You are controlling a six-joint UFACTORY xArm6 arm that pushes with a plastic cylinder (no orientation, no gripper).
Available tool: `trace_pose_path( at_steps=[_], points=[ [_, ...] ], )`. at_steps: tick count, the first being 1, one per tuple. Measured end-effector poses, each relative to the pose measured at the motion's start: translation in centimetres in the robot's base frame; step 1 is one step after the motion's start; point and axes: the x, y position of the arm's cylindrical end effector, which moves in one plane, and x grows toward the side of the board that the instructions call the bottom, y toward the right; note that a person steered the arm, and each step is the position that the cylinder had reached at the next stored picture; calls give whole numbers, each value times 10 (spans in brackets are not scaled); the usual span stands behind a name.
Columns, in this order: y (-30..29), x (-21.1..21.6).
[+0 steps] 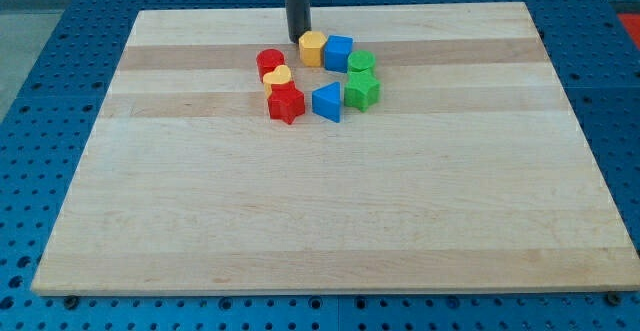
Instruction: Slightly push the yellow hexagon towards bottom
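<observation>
The yellow hexagon (312, 47) stands near the view's top centre of the wooden board (330, 221), touching a blue cube (338, 52) on its right. My tip (298, 38) is the lower end of a dark rod, just to the upper left of the yellow hexagon, at or very near its edge. Below lie a red cylinder (270, 64), a small yellow block (279, 79), a red star-like block (286, 103), a blue triangle (327, 102), a green star-like block (362, 90) and a green cylinder (362, 64). Together the blocks form a loose ring.
The board lies on a blue perforated table (40, 61). The board's top edge (330, 9) runs close behind the rod.
</observation>
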Motion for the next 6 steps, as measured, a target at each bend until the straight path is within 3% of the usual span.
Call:
trace_pose_path(
  at_steps=[6],
  points=[
    [19,11]
  ],
)
